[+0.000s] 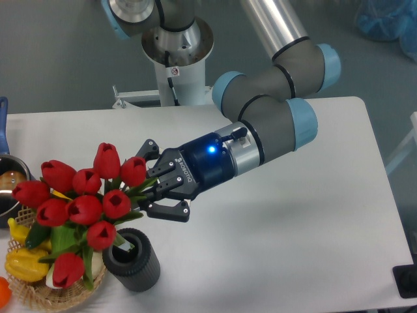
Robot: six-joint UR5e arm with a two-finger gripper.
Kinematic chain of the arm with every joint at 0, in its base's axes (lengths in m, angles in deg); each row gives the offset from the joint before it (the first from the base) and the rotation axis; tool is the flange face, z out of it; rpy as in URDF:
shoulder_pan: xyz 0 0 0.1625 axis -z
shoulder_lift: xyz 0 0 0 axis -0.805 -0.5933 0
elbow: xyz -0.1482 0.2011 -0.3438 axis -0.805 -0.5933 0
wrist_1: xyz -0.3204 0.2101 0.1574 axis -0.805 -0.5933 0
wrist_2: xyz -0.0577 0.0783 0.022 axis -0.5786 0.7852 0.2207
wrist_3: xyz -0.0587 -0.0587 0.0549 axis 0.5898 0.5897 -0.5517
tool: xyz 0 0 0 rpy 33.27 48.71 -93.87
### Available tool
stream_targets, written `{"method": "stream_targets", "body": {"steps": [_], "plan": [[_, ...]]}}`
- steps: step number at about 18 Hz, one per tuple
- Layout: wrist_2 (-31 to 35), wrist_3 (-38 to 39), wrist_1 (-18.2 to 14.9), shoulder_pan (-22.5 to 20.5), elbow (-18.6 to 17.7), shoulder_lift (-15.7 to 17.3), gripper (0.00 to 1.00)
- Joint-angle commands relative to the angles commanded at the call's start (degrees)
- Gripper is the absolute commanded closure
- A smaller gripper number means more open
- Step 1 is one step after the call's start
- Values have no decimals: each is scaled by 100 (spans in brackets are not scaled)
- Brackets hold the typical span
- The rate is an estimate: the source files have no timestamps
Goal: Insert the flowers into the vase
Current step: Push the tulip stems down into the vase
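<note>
The flowers [81,205] are a bunch of red tulip buds with green stems and leaves, held above the table's left side. My gripper [151,186] is shut on the green stems at the right of the bunch. The vase [133,261], a short dark grey ribbed cylinder with a black mouth, stands upright on the table just below the gripper and the bunch. The lowest buds and leaves overlap the vase's left rim. The stem ends show below the buds, over the vase's mouth.
A woven wicker basket [58,297] with yellow peppers [23,263] and other produce sits at the front left corner, partly under the flowers. A metal pot [10,186] with a blue handle [2,124] is at the left edge. The arm's base [176,59] stands behind the table.
</note>
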Motion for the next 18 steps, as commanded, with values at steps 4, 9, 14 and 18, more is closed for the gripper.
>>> {"method": "stream_targets", "body": {"steps": [4, 9, 14, 18], "plan": [[-44, -123, 9, 0, -132, -27, 100], [-35, -404, 0, 9, -378, -44, 100], [-18, -572, 9, 9, -554, -53, 100], [52, -1063, 0, 17, -852, -140, 100]]}}
